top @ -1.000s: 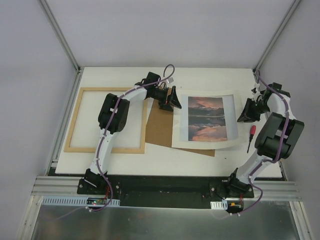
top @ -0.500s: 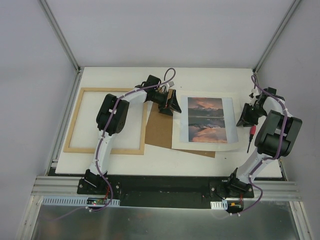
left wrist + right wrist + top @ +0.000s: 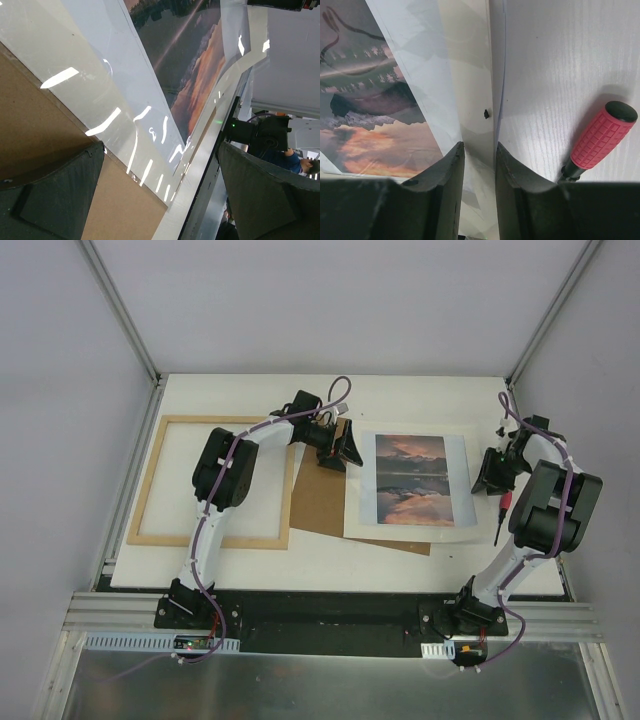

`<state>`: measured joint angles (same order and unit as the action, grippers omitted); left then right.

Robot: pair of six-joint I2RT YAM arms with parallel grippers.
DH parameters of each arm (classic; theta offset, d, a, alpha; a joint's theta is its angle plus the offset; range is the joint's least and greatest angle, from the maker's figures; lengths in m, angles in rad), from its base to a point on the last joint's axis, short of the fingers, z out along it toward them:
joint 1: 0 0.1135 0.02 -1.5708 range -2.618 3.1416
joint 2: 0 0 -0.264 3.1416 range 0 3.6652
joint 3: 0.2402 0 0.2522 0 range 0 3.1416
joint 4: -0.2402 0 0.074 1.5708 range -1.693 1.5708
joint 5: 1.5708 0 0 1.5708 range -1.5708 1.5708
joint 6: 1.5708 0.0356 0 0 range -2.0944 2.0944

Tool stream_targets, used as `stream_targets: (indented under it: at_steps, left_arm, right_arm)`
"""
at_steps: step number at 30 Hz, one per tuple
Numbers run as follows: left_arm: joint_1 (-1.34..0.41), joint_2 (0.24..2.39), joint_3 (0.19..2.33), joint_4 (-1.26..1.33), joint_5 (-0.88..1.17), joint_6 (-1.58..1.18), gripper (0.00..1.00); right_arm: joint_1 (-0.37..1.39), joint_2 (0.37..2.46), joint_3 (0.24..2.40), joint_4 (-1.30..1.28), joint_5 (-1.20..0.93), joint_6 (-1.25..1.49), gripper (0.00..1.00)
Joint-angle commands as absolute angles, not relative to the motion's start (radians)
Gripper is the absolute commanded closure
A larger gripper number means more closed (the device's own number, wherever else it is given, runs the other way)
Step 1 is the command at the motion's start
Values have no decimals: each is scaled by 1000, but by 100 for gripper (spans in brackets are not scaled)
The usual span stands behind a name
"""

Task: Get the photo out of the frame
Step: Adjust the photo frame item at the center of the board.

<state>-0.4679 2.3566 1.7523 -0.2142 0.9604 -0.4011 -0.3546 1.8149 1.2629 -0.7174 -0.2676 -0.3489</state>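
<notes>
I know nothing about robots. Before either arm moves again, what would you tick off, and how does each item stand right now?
1. Photo out of the frame: ok. The photo lies to the right of the frame, apart from it.
2. Photo supported: ok. It lies partly on the brown board.
3. Left fingers empty: ok. They stand wide open by the photo's edge.
4. Right fingers clear of the photo: cannot tell. They stand slightly apart right over its pale border.
5. Screwdriver off the photo: ok, though it lies close to the right fingers.
</notes>
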Motion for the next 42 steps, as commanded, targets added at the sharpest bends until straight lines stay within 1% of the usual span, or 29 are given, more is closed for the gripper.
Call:
stream_targets:
  at_steps: [1,25,33,38,42]
  left_arm:
    - [-500,2390,1701,-296,874,-357,1]
    - [-538,2413,1718,-290,856,-370,1]
    - [-538,2414,1723,-290,854,-371,1]
    - [-540,2416,1710,-287,851,-371,1]
    - [-538,2413,1703,-281,853,-376,1]
  right_arm:
    - [-331,1815,1262,-713,-272,-339,68]
    - [-319,1850,1266,-710,-241,-344,44]
    - [-319,1865,1270,-716,-256,-345,40]
    - [-319,1841,1272,-712,-149,-341,38]
    - [-318,1829,1273,-710,-130,-342,36]
